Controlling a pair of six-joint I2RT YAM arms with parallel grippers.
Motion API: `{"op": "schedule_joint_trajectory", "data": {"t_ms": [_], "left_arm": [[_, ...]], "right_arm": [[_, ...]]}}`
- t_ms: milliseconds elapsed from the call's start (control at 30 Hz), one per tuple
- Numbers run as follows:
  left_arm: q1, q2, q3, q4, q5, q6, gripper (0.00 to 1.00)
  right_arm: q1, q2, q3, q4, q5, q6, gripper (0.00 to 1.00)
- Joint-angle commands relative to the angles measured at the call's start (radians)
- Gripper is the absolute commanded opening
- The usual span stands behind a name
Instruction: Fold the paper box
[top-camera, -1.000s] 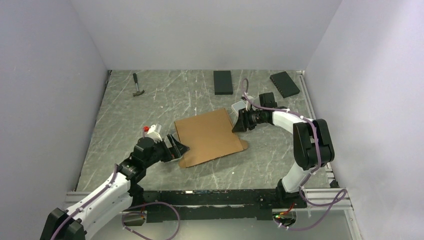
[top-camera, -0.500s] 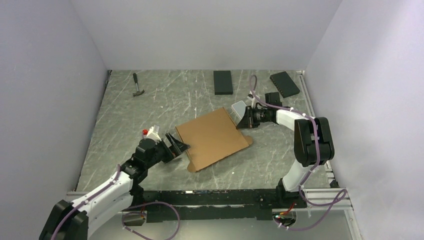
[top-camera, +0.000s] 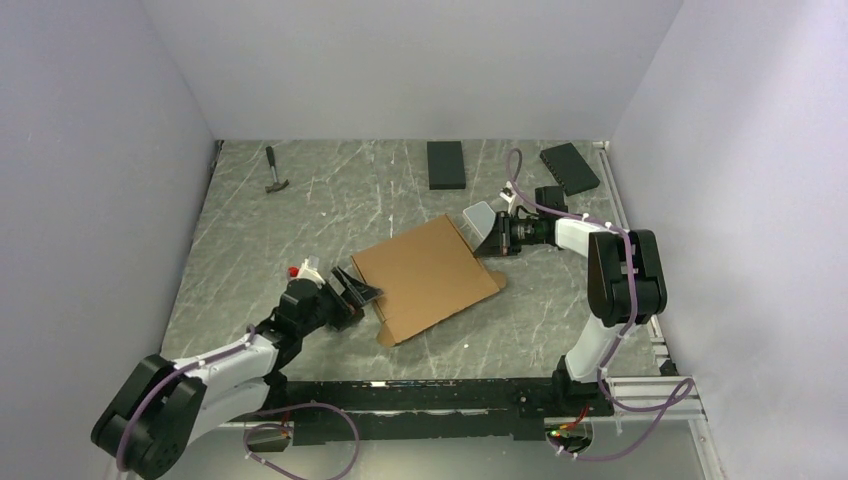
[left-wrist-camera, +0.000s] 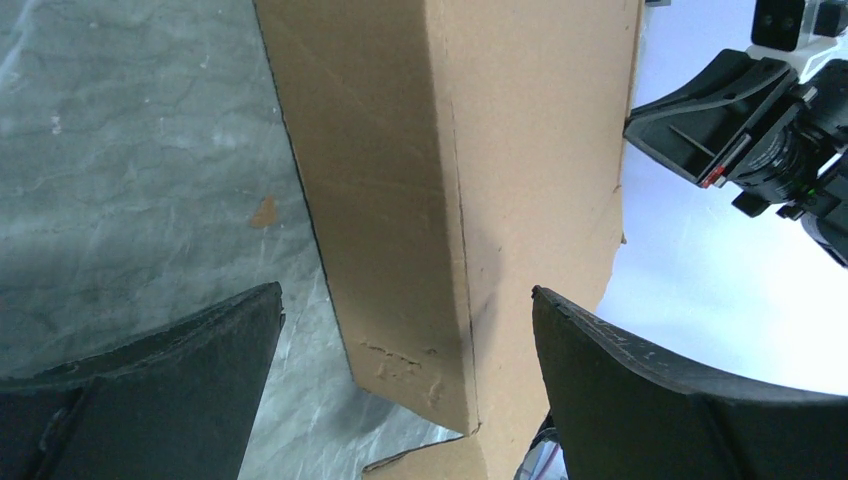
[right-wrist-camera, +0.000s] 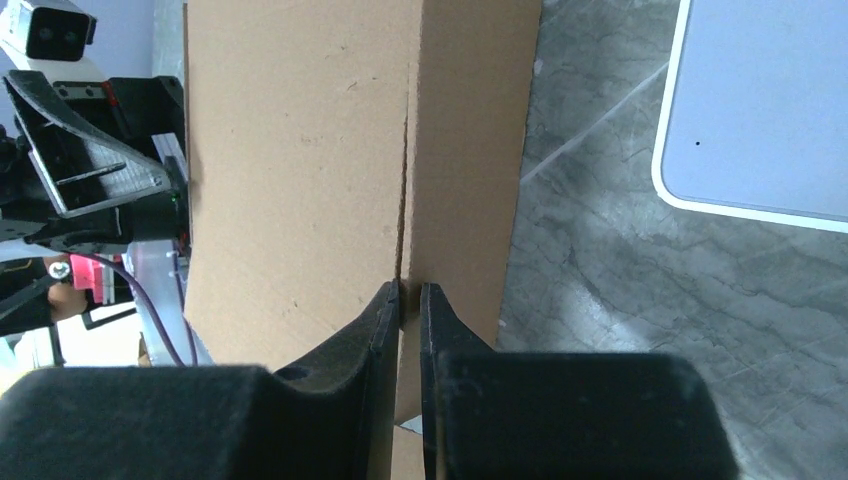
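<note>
The paper box (top-camera: 425, 275) is a flat brown cardboard sheet lying askew in the middle of the table. My right gripper (top-camera: 487, 240) is shut on its right edge, and in the right wrist view the fingers (right-wrist-camera: 410, 290) pinch the cardboard (right-wrist-camera: 300, 150) along a crease. My left gripper (top-camera: 362, 292) stands wide open at the sheet's left edge. In the left wrist view a creased flap of the box (left-wrist-camera: 420, 180) sits between the open fingers (left-wrist-camera: 407, 300) without touching either one.
A small translucent white case (top-camera: 479, 215) lies just behind the right gripper and shows again in the right wrist view (right-wrist-camera: 760, 110). Two black slabs (top-camera: 446, 164) (top-camera: 570, 168) lie at the back. A hammer (top-camera: 275, 172) is at the back left.
The right gripper has closed on the box's right edge. The sheet has slid slightly right and toward the front. The left gripper came down a little, still open.
</note>
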Motion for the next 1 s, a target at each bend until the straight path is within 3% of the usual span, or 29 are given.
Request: {"op": "schedule_joint_trajectory", "data": {"t_ms": [0,467,700,800,967], "left_arm": [[0.006,0.059,-0.001,0.173,0.009,-0.046,1.0],[0.003,0.191,0.002,0.338,0.042,-0.06,1.0],[-0.006,0.211,0.02,0.289,0.031,-0.06,1.0],[-0.011,0.198,0.04,0.199,0.007,-0.058,0.99],[-0.015,0.182,0.053,0.152,-0.004,-0.047,0.99]], "right_arm": [[-0.021,0.046,-0.017,0.008,0.13,-0.028,0.07],[-0.059,0.075,-0.02,0.011,0.11,-0.01,0.06],[-0.059,0.076,-0.019,0.009,0.098,-0.013,0.07],[-0.059,0.063,-0.02,0.022,0.048,-0.01,0.1],[-0.059,0.038,-0.022,0.039,-0.024,-0.004,0.27]]}}
